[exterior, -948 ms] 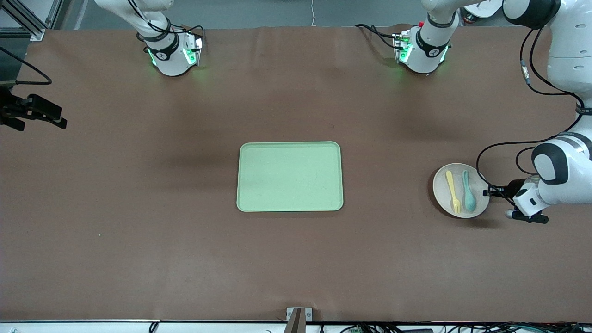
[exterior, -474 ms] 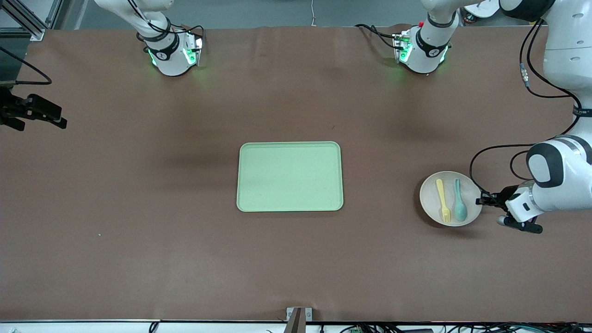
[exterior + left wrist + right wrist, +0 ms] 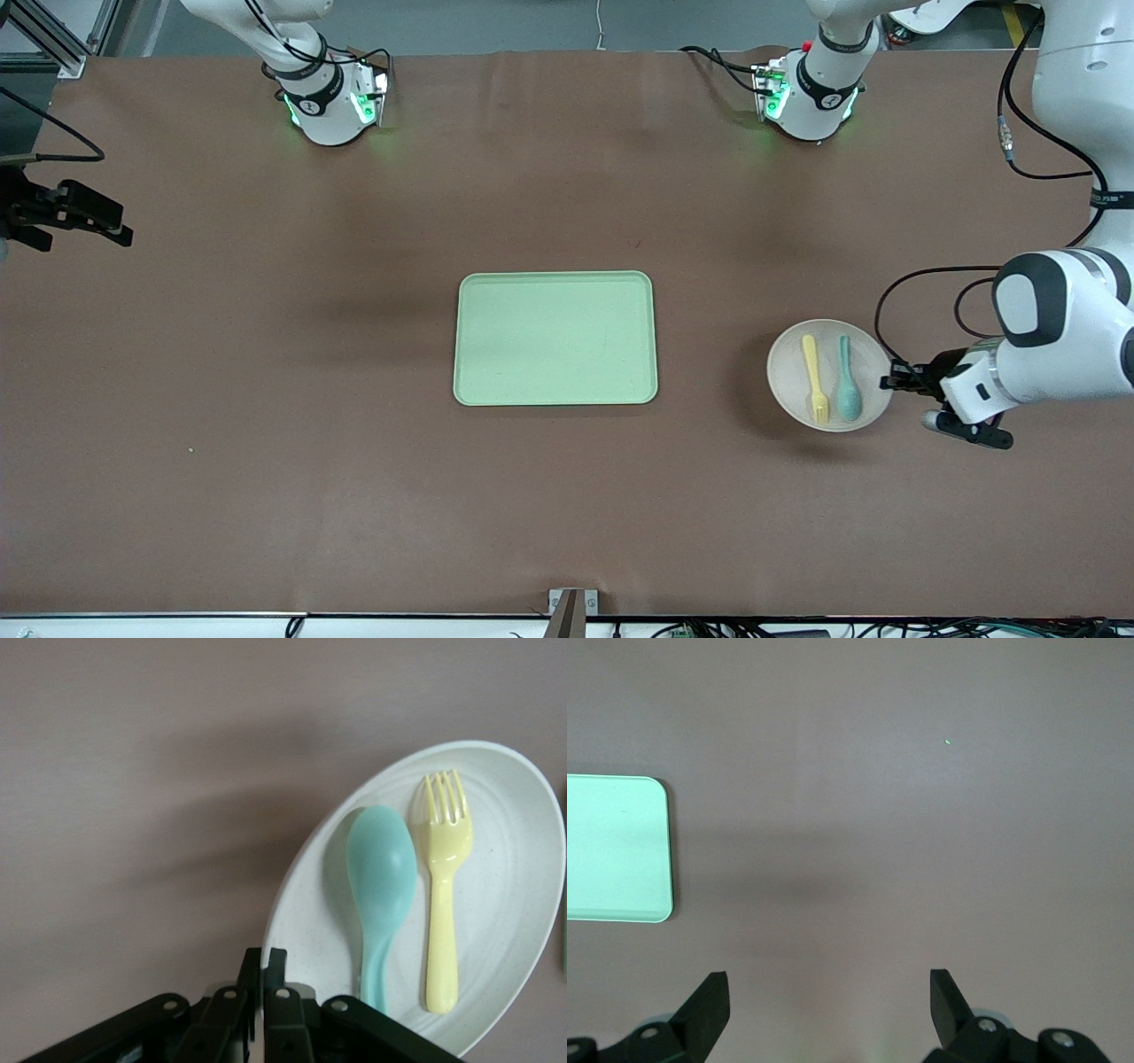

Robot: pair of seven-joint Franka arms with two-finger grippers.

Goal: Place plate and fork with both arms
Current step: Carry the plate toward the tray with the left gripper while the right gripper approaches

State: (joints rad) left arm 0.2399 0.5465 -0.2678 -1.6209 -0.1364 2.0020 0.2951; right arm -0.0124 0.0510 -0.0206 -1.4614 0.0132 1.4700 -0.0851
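Note:
The round beige plate [image 3: 788, 372] hangs a little above the brown table, casting a shadow, between the tray and the left arm's end of the table. On it lie the pale-yellow fork [image 3: 814, 388] and a teal spoon [image 3: 849, 388], side by side. My left gripper [image 3: 889, 383] is shut on the plate's rim; the left wrist view shows the plate [image 3: 514, 904], the fork [image 3: 443, 895], the spoon [image 3: 383, 881] and the gripper [image 3: 264, 962] pinching the rim. My right gripper [image 3: 113, 232] waits open and holding nothing at the right arm's end of the table, and its wrist view shows the gripper [image 3: 828, 992] over bare table.
A rectangular light-green tray [image 3: 555, 338] lies at the table's middle with nothing on it; one end of the tray [image 3: 616, 850] shows in the right wrist view. Both arm bases [image 3: 330, 102] stand along the table's farther edge.
The left gripper has carried the plate, with fork and spoon on it, toward the tray. The right arm has stayed put.

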